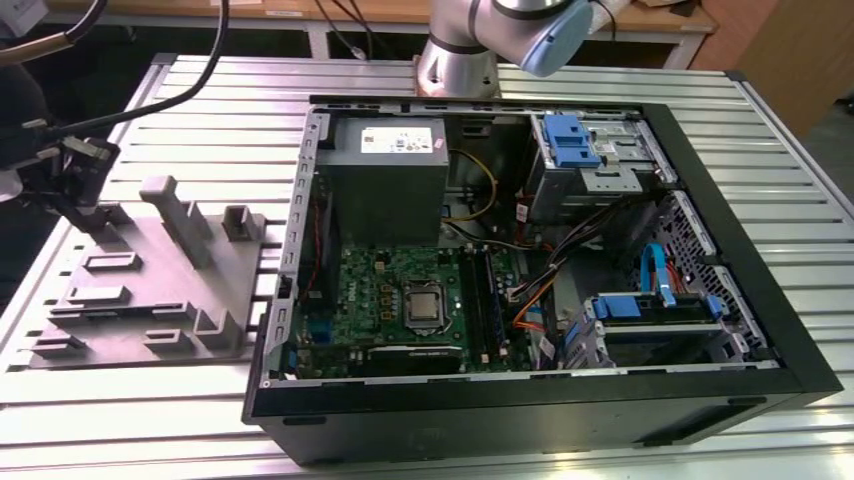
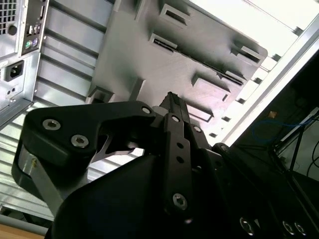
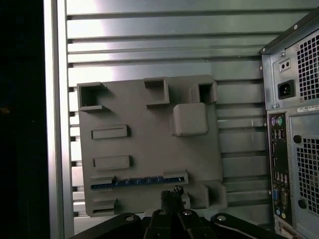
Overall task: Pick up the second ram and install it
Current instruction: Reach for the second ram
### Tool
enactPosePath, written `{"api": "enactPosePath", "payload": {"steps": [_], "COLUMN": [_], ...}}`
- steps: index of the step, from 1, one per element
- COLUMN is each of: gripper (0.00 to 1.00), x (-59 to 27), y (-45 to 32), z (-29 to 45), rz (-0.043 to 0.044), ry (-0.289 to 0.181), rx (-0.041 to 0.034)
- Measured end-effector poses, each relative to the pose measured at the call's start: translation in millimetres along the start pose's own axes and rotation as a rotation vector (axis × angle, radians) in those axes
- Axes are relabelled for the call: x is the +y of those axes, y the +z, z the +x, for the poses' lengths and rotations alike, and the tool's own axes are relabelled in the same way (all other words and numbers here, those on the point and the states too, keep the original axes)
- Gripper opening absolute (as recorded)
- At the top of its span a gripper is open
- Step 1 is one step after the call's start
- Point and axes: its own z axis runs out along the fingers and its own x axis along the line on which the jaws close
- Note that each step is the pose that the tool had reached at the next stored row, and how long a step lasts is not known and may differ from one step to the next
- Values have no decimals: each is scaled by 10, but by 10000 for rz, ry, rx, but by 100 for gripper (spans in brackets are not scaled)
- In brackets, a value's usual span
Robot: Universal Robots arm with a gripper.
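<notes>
Second ram, a long, thin, dark-blue memory stick, sits in a long narrow slot of the flat grey moulded plastic fixture. Only its upper edge shows along the slot.

The black two-finger tool hangs over the fixture, near that slot. The tool is clenched: in both wrist views its fingertips meet at one narrow point and grasp nothing. The stick stays in the fixture, apart from the tool.

The fixture carries several raised rectangular pockets and one taller block, and lies flat on the ribbed aluminium desk.

Just beside the fixture, on the exterior view's right, stands the open black computer case with its rear panel facing the fixture. Inside the case lie a green motherboard and, beyond it, a grey power-supply box.

At the far edge of the desk rises the silver and blue robot arm.
</notes>
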Motion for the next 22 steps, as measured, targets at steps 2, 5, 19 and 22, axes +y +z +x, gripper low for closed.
{"api": "enactPosePath", "payload": {"steps": [2, 5, 19, 22], "gripper": [10, 10, 10, 10], "x": [-15, -37, -103, -111], "y": [33, 83, 317, 365], "z": [29, 74, 279, 312], "rz": [0, 0, -1, -1], "ry": [1, 0, 1, 1], "rx": [0, 0, 0, 1]}}
